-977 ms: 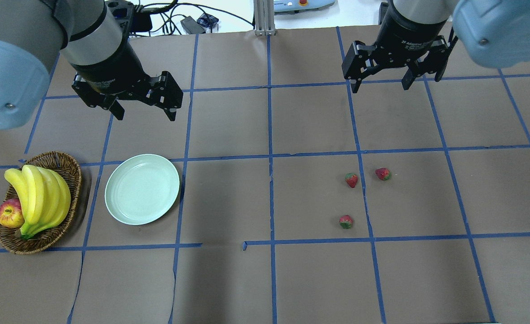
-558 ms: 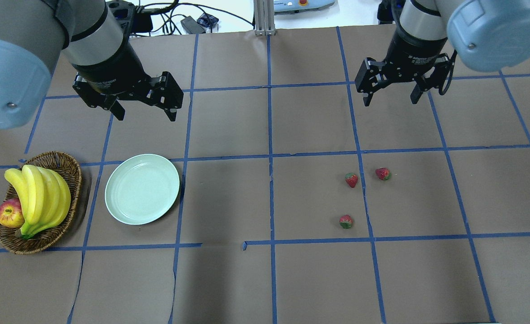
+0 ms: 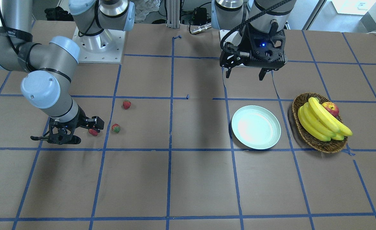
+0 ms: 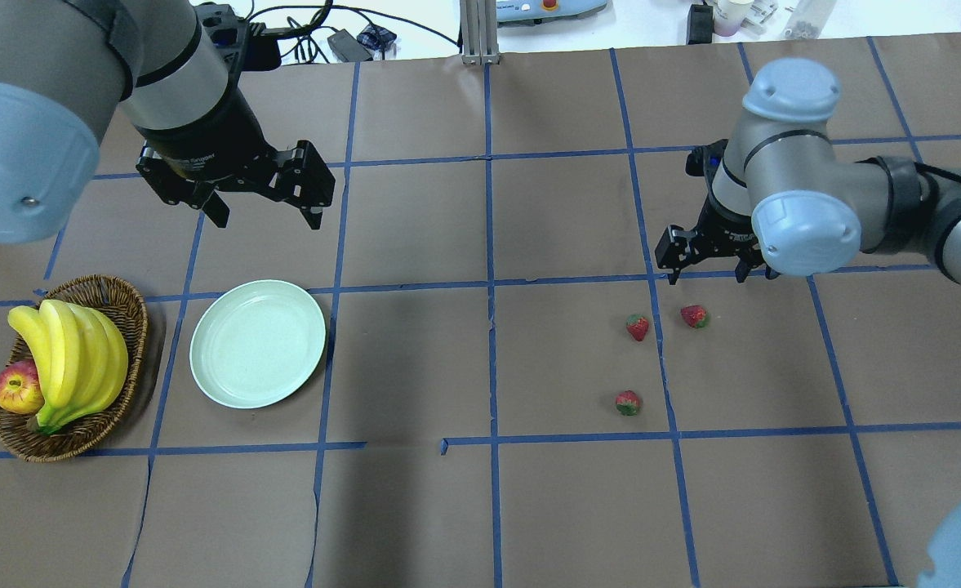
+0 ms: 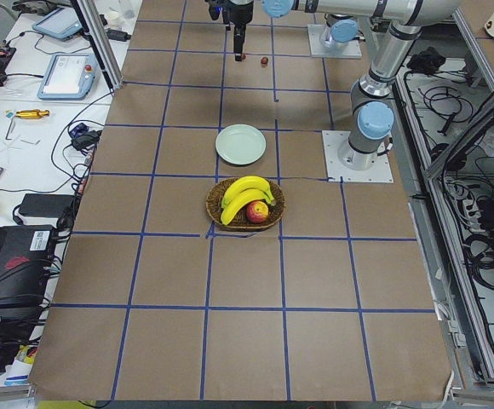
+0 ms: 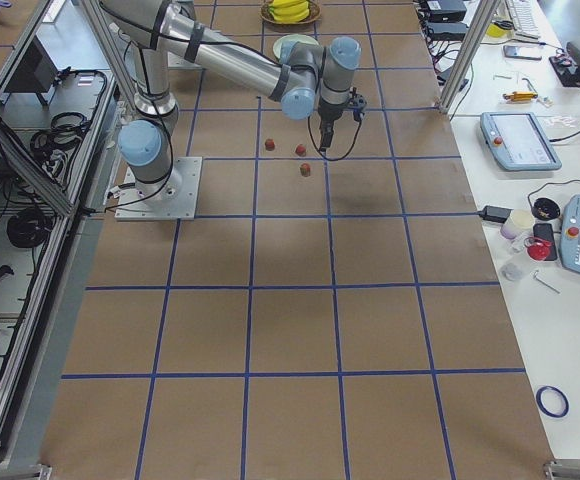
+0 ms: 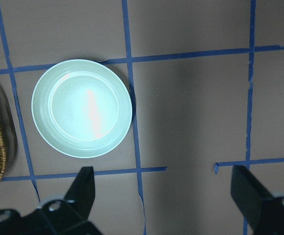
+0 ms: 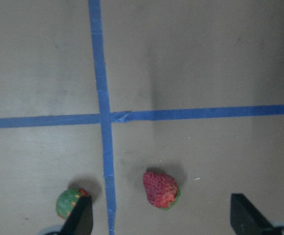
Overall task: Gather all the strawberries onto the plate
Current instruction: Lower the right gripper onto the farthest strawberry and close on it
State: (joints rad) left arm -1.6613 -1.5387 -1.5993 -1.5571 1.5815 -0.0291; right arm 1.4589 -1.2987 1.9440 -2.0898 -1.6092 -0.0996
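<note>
Red strawberries (image 4: 638,327): 3 on the desk (image 4: 415,506), right side, well apart from the empty plate (image 4: 258,343). Right gripper (image 4: 707,278), jaws apart, hangs just beyond the rightmost strawberry (image 4: 694,316). Advice: centre it between the fingers, descend straight, close gently. Versus 0.6 s ago: right gripper is nearer the strawberries and lower; left gripper (image 4: 269,221), jaws apart, has barely shifted.

No word or number can be read with any certainty. A short line of white print runs across the black body of the left gripper (image 4: 268,220) in the overhead view, and what seems a similar line sits on the right gripper (image 4: 706,278), both too blurred to spell out. The screens of the teach pendants (image 6: 518,140) on the side bench are too small to show legible text.
</note>
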